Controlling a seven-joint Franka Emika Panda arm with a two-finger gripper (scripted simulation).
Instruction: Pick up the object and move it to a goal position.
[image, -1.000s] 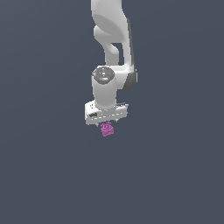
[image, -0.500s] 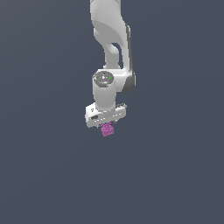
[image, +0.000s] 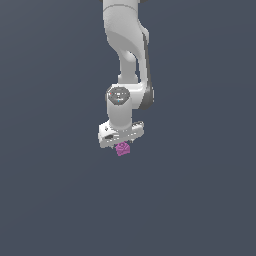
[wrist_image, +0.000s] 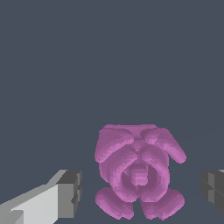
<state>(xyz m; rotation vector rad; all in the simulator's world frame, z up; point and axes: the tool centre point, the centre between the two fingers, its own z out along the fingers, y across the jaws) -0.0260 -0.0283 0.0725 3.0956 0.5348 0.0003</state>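
The object (image: 123, 148) is a small magenta-purple bumpy lump lying on the dark grey floor, right under my white gripper (image: 122, 144). In the wrist view the object (wrist_image: 138, 175) sits between the two fingers. The gripper (wrist_image: 142, 192) is open. One finger (wrist_image: 69, 192) and the other finger (wrist_image: 213, 190) each stand a little apart from the lump's sides, with a gap on both sides. The lump's lower edge is just above the bottom of the frame.
The white arm (image: 127, 55) comes down from above in the exterior view. A plain dark grey surface (image: 200, 200) lies all around.
The gripper has come down a little over the object, so less of the lump shows below the hand. The object has not moved.
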